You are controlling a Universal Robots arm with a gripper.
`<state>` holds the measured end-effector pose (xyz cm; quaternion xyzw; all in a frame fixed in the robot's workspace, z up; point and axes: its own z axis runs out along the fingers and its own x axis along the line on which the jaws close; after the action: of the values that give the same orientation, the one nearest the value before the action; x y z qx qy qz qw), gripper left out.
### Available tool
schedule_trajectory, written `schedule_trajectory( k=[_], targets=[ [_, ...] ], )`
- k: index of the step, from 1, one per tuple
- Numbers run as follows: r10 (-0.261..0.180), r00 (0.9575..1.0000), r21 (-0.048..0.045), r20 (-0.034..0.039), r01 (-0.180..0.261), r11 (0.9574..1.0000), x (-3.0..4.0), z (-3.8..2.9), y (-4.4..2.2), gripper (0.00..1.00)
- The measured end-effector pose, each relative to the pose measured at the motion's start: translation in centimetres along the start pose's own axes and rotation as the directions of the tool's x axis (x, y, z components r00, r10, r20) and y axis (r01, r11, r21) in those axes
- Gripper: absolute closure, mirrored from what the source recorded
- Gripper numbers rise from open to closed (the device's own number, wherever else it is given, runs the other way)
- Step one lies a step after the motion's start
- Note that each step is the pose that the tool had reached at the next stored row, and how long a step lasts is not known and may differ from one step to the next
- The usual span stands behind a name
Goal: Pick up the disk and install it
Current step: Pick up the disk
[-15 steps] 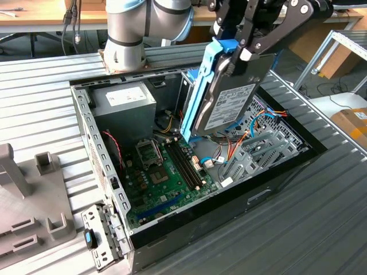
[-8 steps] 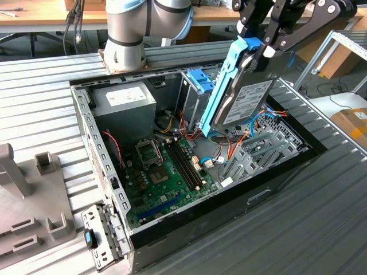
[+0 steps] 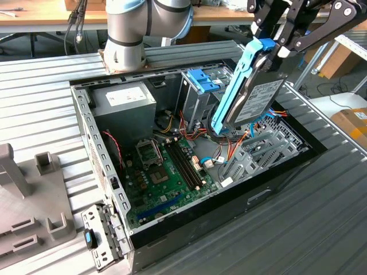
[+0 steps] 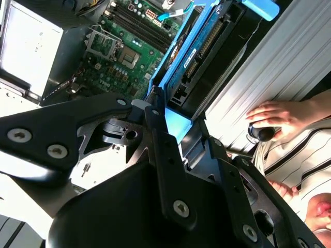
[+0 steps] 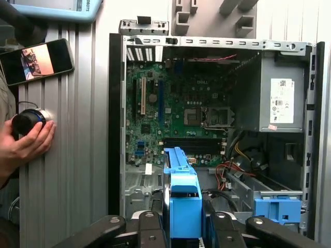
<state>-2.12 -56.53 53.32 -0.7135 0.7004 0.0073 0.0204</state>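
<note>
The disk (image 3: pixel 252 97), a black drive edged with bright blue rails, hangs tilted on edge above the open computer case (image 3: pixel 229 200), over its right-hand bay in the exterior view. My gripper (image 3: pixel 274 48) is shut on the disk's upper end. In the second wrist view the disk (image 4: pixel 207 46) runs away from the gripper (image 4: pixel 173 121) towards the case's inside. Its blue rail (image 5: pixel 183 201) sits between the fingers (image 5: pixel 150 227) in the first wrist view, above the motherboard (image 5: pixel 176 113).
Inside the case are a grey metal cage with a blue clip (image 3: pixel 202 80), a grey box with a white label (image 3: pixel 123 100) and loose cables (image 3: pixel 229 149). A person's hand (image 5: pixel 26 142) holds a black knob beside the case, near a phone (image 5: pixel 36 61). A grey fixture (image 3: pixel 28 200) lies at the exterior view's left.
</note>
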Motion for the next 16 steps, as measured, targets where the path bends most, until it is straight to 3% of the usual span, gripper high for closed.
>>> schedule_trajectory(
  k=[3,7,10,16],
  targets=[
    [0.0,1.0,-0.0001,-0.0002,0.0,1.0,0.3,0.55,-0.54,0.64],
    [0.0,1.0,0.0001,0.0001,0.0,1.0,0.32,0.67,-0.61,0.64],
    [0.0,1.0,-0.0001,-0.0028,0.0,1.0,0.42,1.19,-1.2,0.64],
    [0.0,1.0,-0.0001,-0.0049,0.0,1.0,1.15,1.79,-1.82,0.64]
  ],
)
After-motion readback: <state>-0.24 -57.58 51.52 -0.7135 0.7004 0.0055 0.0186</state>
